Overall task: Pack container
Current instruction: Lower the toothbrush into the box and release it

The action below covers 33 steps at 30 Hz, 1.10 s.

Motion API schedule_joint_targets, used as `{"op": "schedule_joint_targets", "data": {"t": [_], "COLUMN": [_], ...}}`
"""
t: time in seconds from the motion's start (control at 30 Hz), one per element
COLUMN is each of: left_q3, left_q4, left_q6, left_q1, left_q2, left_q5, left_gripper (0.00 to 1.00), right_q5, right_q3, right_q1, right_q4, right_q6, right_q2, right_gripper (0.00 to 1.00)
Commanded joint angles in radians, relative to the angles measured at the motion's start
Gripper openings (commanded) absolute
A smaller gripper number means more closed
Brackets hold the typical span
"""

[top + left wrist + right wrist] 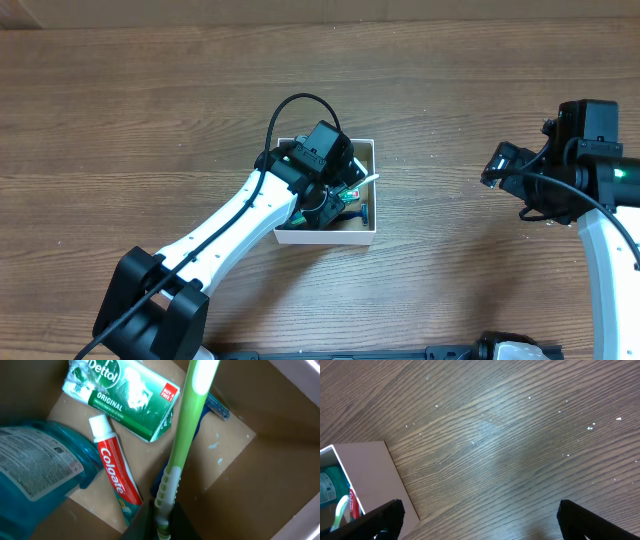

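The container (364, 238) is a small white-walled box with a tan floor at the table's middle. My left gripper (328, 205) is down inside it, shut on the handle of a green and white toothbrush (184, 425). In the left wrist view a red Colgate tube (115, 476), a green Dettol soap pack (125, 391), a blue mouthwash bottle (37, 467) and a blue razor (216, 407) lie on the container's floor (227, 455). My right gripper (497, 166) is open and empty above bare table to the right; its view shows the container's wall (365, 467).
The wooden table (150, 110) surrounds the box on all sides. My right arm's base (610, 250) stands at the front right, my left arm's base (150, 310) at the front left.
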Motion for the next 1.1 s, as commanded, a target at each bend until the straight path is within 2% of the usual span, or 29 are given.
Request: {"op": "schedule_joint_targets", "data": {"t": [0.0, 0.27, 0.3, 0.33, 0.37, 0.43, 0.5, 0.7, 0.87, 0.97, 1.07], "left_q3": [0.008, 0.008, 0.008, 0.008, 0.008, 0.008, 0.013, 0.147, 0.237, 0.238, 0.238], "left_q4": [-0.071, -0.078, -0.078, -0.078, -0.078, -0.071, -0.058, -0.105, -0.196, -0.216, -0.225], "left_q6": [-0.072, -0.077, -0.077, -0.077, -0.077, -0.077, -0.078, -0.146, -0.332, -0.406, -0.515], "left_q1": [0.005, 0.005, 0.005, 0.005, 0.005, 0.005, 0.005, -0.010, 0.020, 0.077, 0.222], "left_q2": [-0.006, -0.006, -0.006, -0.006, -0.006, -0.006, -0.007, -0.077, -0.201, -0.262, -0.323], "left_q5": [-0.001, -0.030, -0.030, -0.030, -0.030, -0.030, -0.030, -0.043, -0.224, -0.240, -0.239], "left_gripper": [0.04, 0.04, 0.10, 0.30, 0.41, 0.84, 1.00, 1.00, 1.00, 1.00, 1.00], "right_q5": [-0.002, -0.002, -0.002, -0.002, -0.002, -0.002, -0.002, -0.002, -0.002, 0.000, 0.039], "right_q3": [0.000, 0.000, 0.000, 0.000, 0.000, 0.000, 0.000, 0.000, 0.000, 0.003, 0.032], "right_q1": [-0.003, -0.003, -0.003, -0.003, -0.003, -0.003, -0.003, -0.003, 0.015, 0.064, 0.172], "right_q4": [0.002, -0.005, -0.004, -0.004, -0.004, -0.004, -0.005, 0.003, 0.051, 0.106, 0.199], "right_q6": [-0.005, -0.005, -0.005, -0.005, -0.005, -0.005, -0.004, -0.005, -0.040, -0.076, -0.084], "right_q2": [-0.005, -0.005, -0.005, -0.005, -0.005, -0.005, -0.005, -0.005, -0.005, -0.005, 0.021], "right_gripper": [1.00, 1.00, 1.00, 1.00, 1.00, 1.00, 1.00, 1.00, 1.00, 1.00, 1.00]}}
